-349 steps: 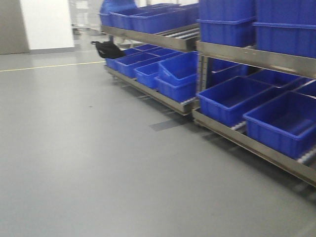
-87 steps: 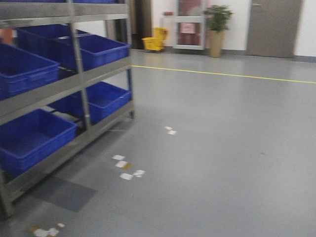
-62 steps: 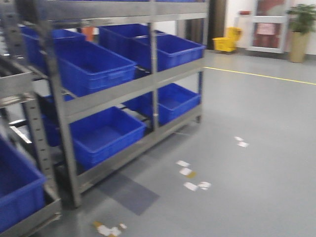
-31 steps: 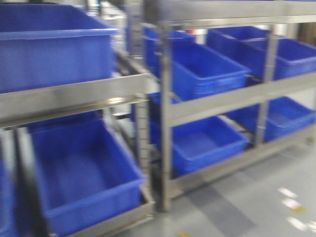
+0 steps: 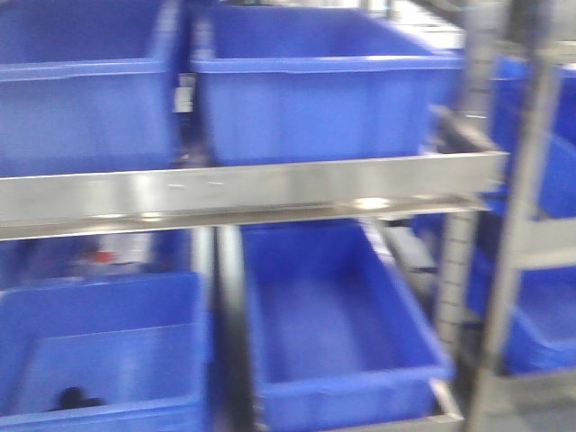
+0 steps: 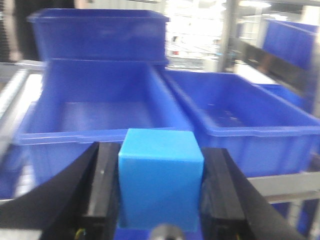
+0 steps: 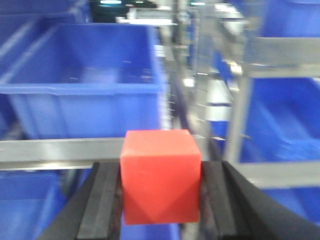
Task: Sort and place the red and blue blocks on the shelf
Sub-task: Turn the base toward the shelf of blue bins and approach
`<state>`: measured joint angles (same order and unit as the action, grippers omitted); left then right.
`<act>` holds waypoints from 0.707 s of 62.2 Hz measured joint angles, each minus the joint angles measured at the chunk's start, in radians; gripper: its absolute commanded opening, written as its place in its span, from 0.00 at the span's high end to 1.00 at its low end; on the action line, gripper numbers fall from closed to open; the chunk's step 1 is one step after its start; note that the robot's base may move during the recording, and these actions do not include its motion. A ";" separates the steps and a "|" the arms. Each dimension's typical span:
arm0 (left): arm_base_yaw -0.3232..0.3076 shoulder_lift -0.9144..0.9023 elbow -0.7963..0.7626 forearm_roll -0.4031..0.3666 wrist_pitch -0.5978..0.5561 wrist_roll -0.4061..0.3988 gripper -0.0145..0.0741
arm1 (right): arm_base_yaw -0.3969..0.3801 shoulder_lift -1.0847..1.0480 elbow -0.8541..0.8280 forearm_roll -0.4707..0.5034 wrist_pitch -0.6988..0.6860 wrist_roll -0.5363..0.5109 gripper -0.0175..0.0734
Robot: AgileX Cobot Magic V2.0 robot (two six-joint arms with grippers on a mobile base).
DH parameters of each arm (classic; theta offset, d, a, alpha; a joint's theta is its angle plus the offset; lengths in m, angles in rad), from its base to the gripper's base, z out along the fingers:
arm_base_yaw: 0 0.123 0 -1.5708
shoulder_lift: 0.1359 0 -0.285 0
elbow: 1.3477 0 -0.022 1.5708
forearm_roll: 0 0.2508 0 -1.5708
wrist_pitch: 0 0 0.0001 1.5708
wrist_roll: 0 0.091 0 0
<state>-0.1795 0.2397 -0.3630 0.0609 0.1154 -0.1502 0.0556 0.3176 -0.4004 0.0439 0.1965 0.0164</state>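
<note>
shelf [image 5: 252, 191]: grey metal, brushed, glinting
crates [image 5: 315, 99]: blue plastic, smooth, faint sheen
blue block [image 6: 160, 187]: smooth matt faces
red block [image 7: 160, 177]: smooth matt faces

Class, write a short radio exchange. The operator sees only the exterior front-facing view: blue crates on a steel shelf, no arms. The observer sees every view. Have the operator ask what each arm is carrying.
Operator: Nothing of the arms shows in my view. Is the left one carrying anything?
Observer: Yes. The left gripper is shut on the blue block.
Operator: And the right side?
Observer: The right gripper is shut on the red block.
</note>
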 measured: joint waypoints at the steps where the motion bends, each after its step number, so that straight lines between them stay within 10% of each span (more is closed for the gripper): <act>1: 0.000 0.000 0.000 0.000 0.000 0.000 0.52 | 0.000 0.000 0.000 0.000 0.000 0.000 0.42; 44: 0.000 0.000 0.000 0.000 0.000 0.000 0.52 | 0.000 0.000 0.000 0.000 0.000 0.000 0.42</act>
<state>-0.1795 0.2397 -0.3630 0.0609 0.1154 -0.1502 0.0556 0.3176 -0.4004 0.0439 0.1965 0.0164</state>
